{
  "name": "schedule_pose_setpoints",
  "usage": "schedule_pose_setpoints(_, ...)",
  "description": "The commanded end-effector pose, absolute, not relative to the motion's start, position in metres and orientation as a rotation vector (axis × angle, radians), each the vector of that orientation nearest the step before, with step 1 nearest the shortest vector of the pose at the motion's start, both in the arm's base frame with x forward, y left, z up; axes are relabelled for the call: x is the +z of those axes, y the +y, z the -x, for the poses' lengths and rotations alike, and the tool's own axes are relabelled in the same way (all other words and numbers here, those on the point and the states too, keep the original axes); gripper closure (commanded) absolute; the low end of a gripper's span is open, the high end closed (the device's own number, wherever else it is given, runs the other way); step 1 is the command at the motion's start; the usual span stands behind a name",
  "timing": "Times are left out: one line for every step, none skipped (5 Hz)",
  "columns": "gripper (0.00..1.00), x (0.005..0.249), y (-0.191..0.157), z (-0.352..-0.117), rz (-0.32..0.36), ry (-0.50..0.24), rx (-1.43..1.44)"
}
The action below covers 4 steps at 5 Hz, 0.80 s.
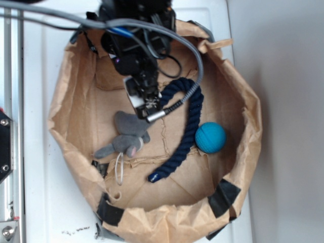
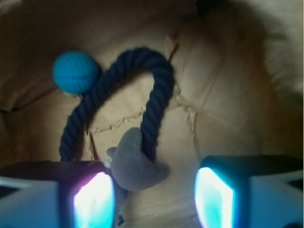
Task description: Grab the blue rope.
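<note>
Pincer: your gripper (image 2: 154, 197) hangs over the paper-lined basin with its jaws spread wide; in the wrist view the two glowing pads (image 2: 95, 202) stand well apart with nothing between them but part of the plush and bare paper. In the exterior view the gripper (image 1: 148, 104) sits low under the black arm (image 1: 134, 35), near the back of the basin.

Blue rope: the blue rope (image 2: 154, 102) lies just ahead of your pads in the wrist view, bent like a hook. Its arch curves away from the pincer; one leg runs back toward the gap between the pads, the other leg runs down toward the left pad. In the exterior view the blue rope (image 1: 190, 129) starts just beside the gripper and sweeps away from it to a bright blue capped end (image 1: 154, 177).

Plush mouse: the grey plush mouse (image 2: 137, 164) lies close in front of the pincer, overlapping the near leg of the rope. Whether they touch, you cannot tell.

Ball: the teal ball (image 2: 75, 72) rests beyond the rope's far leg, just beside it, left of the pincer's line.

Basin: crumpled brown paper wall (image 1: 243, 101) rings everything.
</note>
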State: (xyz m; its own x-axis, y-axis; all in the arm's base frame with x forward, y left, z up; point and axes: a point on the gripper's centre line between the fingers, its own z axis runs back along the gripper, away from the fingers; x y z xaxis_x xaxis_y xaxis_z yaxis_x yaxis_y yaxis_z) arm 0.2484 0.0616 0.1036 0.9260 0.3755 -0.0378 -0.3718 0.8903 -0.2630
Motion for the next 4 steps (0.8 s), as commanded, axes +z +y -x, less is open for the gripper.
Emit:
schedule_pose_setpoints(0.00, 0.133, 0.050, -0.255, 0.315, -0.082, 0.432)
schedule_pose_setpoints(0.00, 0.133, 0.037, -0.254, 0.306, -0.099, 0.449)
schedule_pose_setpoints(0.00, 0.125, 0.028, -0.255, 0.299, -0.102, 0.473)
schedule_pose_setpoints(0.00, 0.120, 0.021, -0.255, 0.302, -0.107, 0.480)
